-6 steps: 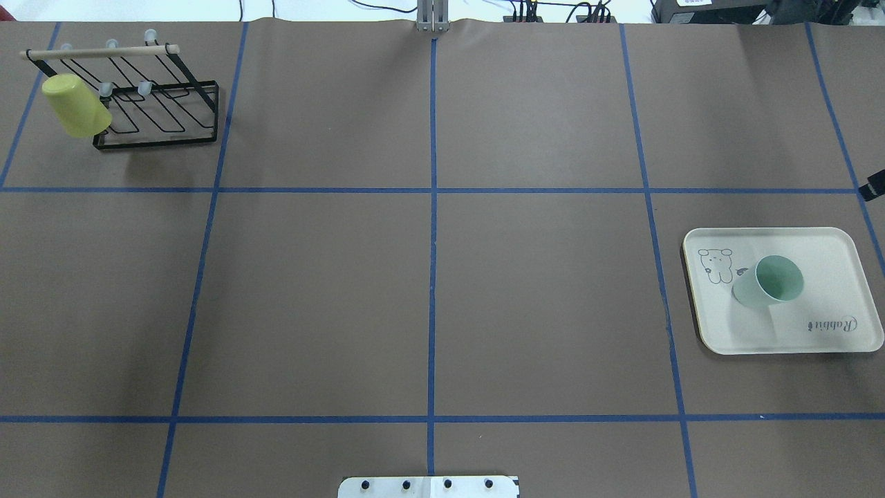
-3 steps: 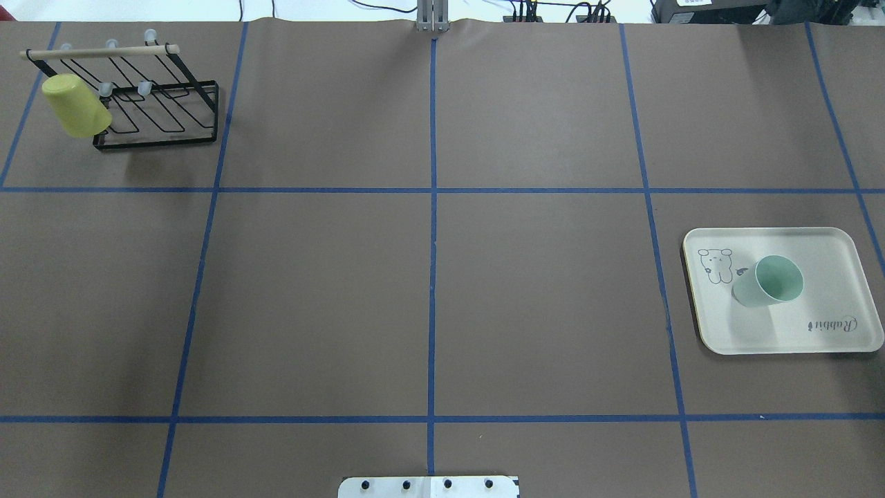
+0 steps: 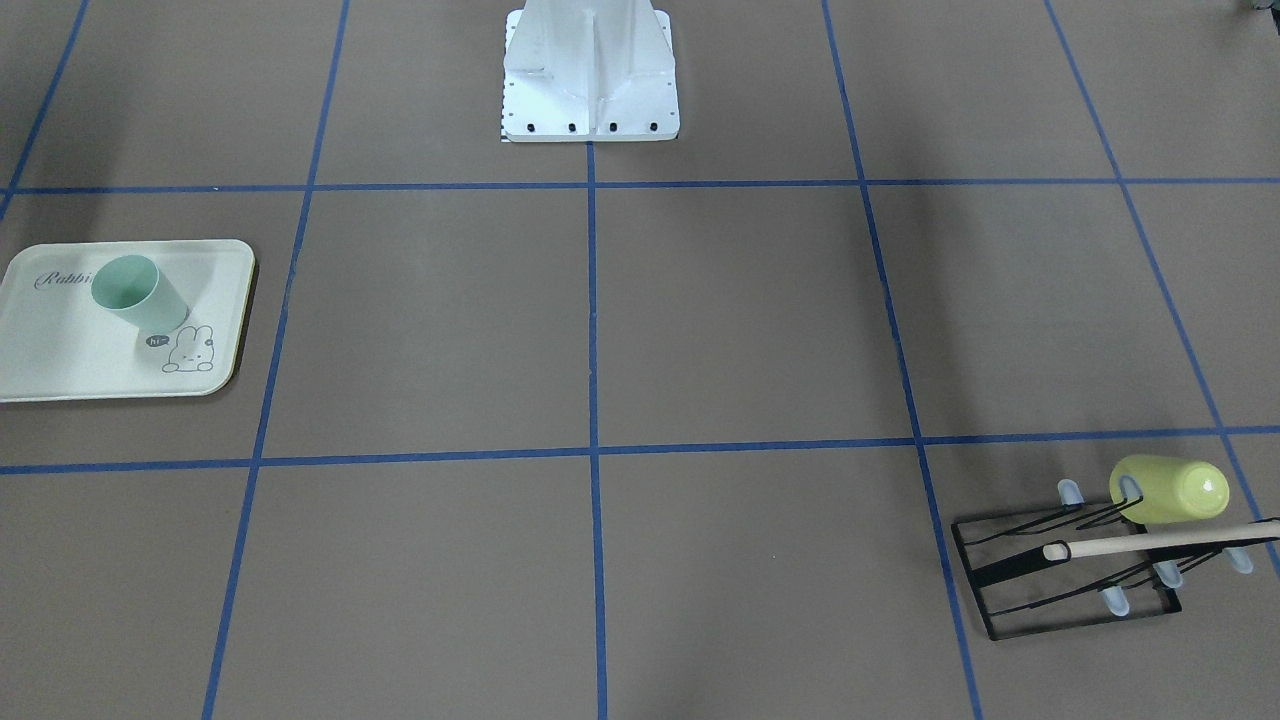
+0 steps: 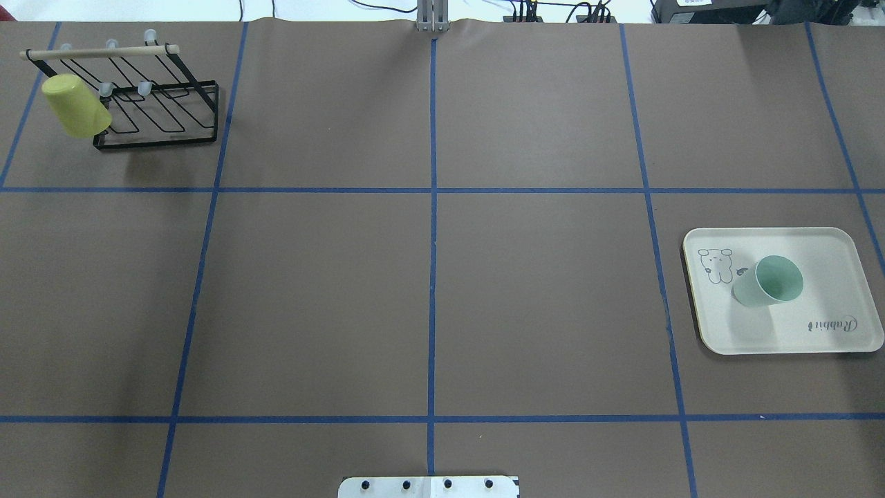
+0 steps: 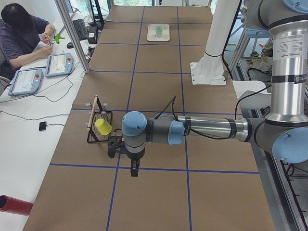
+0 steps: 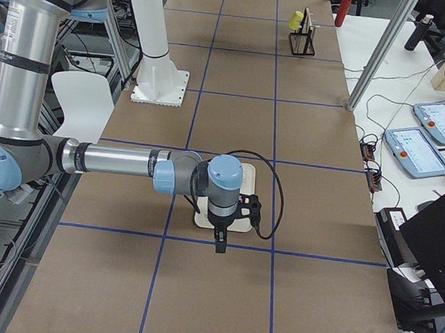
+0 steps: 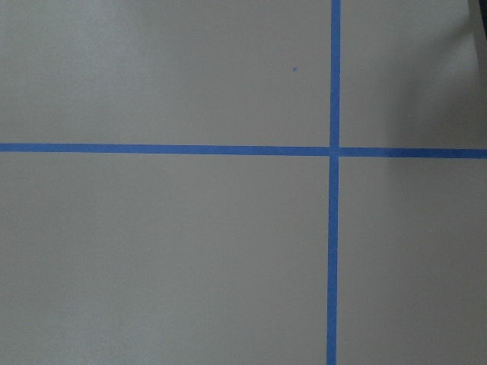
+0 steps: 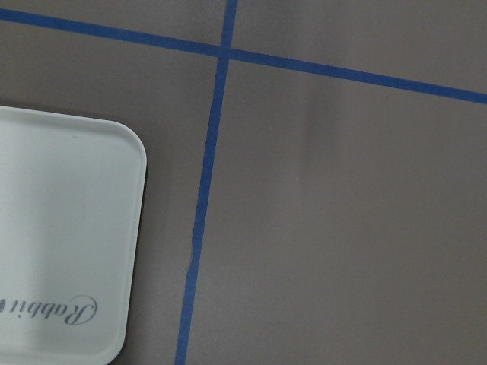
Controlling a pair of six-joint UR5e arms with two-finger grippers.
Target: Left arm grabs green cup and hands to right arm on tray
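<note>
The green cup (image 4: 769, 280) stands mouth up on the tray (image 4: 830, 325) at the table's right side, with no gripper on it. In the front-facing view the cup (image 3: 135, 292) is on the tray (image 3: 60, 360) at the left. The left gripper (image 5: 134, 171) shows only in the exterior left view, above the table near the black rack. The right gripper (image 6: 219, 245) shows only in the exterior right view, hanging by the tray (image 6: 249, 182). I cannot tell whether either is open or shut. The right wrist view shows a tray corner (image 8: 68, 228).
A yellow-green cup (image 4: 75, 105) hangs on the black wire rack (image 4: 166, 104) at the far left corner. The white robot base plate (image 4: 429, 486) sits at the near middle edge. Blue tape lines grid the brown table. An operator sits at a side desk (image 5: 24, 38).
A black part at the right edge of the overhead view one second ago has left that view. The cup, tray and rack have not moved.
</note>
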